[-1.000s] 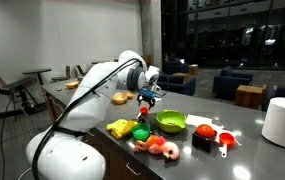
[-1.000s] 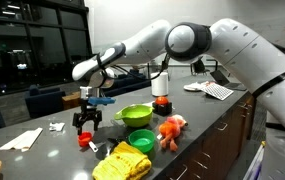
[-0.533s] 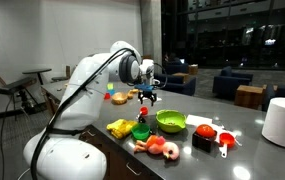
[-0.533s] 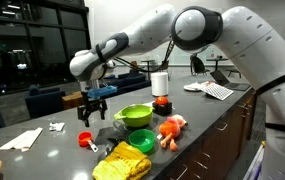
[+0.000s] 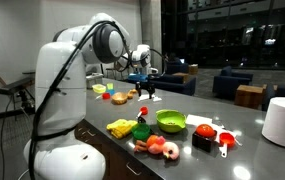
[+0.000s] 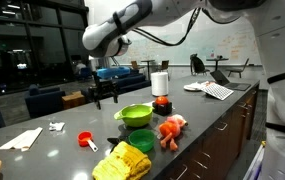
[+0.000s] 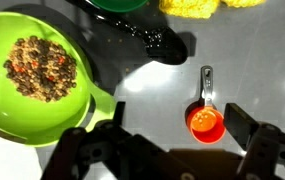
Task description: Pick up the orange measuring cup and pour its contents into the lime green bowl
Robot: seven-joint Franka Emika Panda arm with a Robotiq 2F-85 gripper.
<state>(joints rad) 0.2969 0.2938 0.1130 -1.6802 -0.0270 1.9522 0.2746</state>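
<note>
In the wrist view the lime green bowl [image 7: 4, 105] fills the left side and holds a heap of brown speckled grains [image 7: 40, 66]. Just up and right of the bowl's rim lies a glossy black spoon-shaped piece [image 7: 142, 38]. Further right, well apart from the bowl, the orange measuring cup [image 7: 206, 122] sits upright on the grey worktop [image 7: 152, 95]. Its handle points to the top of the view and its inside shows plain orange. The gripper [image 7: 174, 128] hangs over the stretch between bowl and cup, fingers spread wide with nothing between them.

An exterior view looks from the far side, so the order is mirrored. The cup [image 6: 85, 139] lies left of the bowl [image 6: 139, 122], and the gripper [image 6: 105, 98] hangs up and left of the bowl. A lumpy yellow cloth [image 6: 127, 160] lies in front of the bowl, and an orange-red toy [image 6: 172, 130] sits just to its right.

A second ago the gripper hung low, just over the cup. Half a second ago it was higher. Now it is well above the bowl's rim, jaws as wide as before, and the arm [image 6: 132, 18] has swung upward. Cup and bowl have not shifted.
</note>
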